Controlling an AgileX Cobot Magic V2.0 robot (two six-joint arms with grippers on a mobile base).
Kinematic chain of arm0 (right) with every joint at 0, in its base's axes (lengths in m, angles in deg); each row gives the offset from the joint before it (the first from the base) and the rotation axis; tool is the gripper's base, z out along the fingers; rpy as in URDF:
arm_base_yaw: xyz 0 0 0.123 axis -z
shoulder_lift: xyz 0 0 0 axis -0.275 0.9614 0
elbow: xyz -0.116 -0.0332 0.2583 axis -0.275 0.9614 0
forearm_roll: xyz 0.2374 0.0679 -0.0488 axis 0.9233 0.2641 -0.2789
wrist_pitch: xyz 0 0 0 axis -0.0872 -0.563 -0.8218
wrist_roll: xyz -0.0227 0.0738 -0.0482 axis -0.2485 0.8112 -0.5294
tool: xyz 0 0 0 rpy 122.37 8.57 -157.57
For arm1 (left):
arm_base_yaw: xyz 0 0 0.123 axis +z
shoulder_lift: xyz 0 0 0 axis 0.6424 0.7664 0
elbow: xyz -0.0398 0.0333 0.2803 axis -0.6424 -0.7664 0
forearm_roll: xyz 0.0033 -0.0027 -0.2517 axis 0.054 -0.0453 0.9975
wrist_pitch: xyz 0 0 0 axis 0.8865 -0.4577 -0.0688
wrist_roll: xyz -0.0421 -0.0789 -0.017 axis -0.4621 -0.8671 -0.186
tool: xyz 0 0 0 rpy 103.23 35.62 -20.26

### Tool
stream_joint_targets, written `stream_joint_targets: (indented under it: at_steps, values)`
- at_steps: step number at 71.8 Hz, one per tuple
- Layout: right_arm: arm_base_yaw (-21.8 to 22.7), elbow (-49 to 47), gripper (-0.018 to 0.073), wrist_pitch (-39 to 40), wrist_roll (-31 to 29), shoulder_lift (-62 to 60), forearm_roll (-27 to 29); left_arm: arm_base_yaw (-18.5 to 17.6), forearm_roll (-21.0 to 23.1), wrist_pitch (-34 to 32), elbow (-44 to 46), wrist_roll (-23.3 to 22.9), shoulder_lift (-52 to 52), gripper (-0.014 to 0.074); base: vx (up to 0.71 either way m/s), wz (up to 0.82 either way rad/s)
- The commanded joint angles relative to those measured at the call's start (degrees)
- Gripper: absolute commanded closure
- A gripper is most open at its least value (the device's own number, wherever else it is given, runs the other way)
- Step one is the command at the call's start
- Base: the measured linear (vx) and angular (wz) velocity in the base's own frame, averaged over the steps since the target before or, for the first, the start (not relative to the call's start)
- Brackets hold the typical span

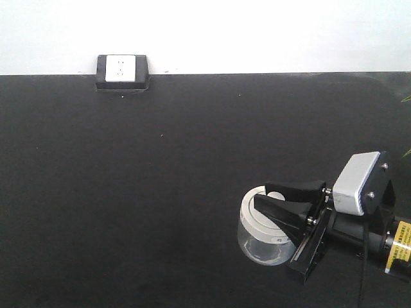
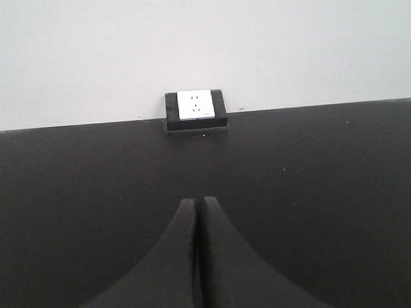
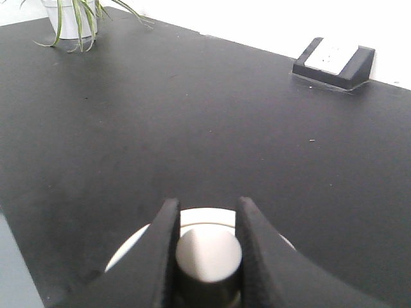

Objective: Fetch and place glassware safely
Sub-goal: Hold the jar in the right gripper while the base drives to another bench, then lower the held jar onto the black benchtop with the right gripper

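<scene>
Front view: a matte black table [image 1: 160,192] meets a white wall [image 1: 257,32]. A boxy socket [image 1: 121,72] sits at the far edge. The squat clear glass jar [image 1: 260,240] is near the table's front right. Its round white lid [image 1: 257,215] lies under the right claw [image 1: 266,196], whose black wedge fingers straddle the knob [image 1: 276,196]. Whether the jar rests on the table or is lifted is unclear.

Left wrist view: the left claw [image 2: 198,208] is pressed together, holding nothing, above the bare table [image 2: 321,192]. The socket [image 2: 196,106] is beyond it.

Right wrist view: the right claw [image 3: 204,208] is narrowly spread and pinches the smooth knob [image 3: 209,256] on both sides. The lid [image 3: 199,216] is mostly hidden and the glass is unseen. A plant [image 3: 70,19] is cut off at the top.
</scene>
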Motion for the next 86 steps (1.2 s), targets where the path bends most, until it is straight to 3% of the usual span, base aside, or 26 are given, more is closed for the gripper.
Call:
stream_joint_targets:
  at_steps: [1,10,20,29,50,72,86]
  values:
    - [0.3,-1.6,0.0563,4.0,-0.2,-1.2,3.6,-0.2,0.1,-4.1,1.5,-0.5,0.6,0.0603,0.0,0.0]
    - [0.3,-1.7,0.0563,3.6,-2.3,-1.2,9.0,-0.2,0.1,-4.1,1.5,-0.5,0.6,0.0603,0.0,0.0]
    - [0.3,-3.5,0.0563,2.3,-11.2,-0.2,17.2,-0.2,0.1,-4.1,1.5,-0.5,0.6,0.0603,0.0,0.0]
    - [0.3,-6.5,0.0562,2.4,-15.7,3.3,22.9,-0.2,0.1,-4.1,1.5,-0.5,0.6,0.0603,0.0,0.0]
    - [0.1,-15.5,0.0556,2.4,-18.2,17.4,23.4,-0.2,0.1,-4.1,1.5,-0.5,0.6,0.0603,0.0,0.0]
    - [-4.4,-23.9,0.0553,2.2,-23.5,31.0,23.9,-0.2,0.1,-4.1,1.5,-0.5,0.6,0.0603,0.0,0.0]
    - [-4.9,-25.7,0.0549,3.4,-27.1,37.3,32.1,-0.2,0.1,-4.1,1.5,-0.5,0.6,0.0603,0.0,0.0]
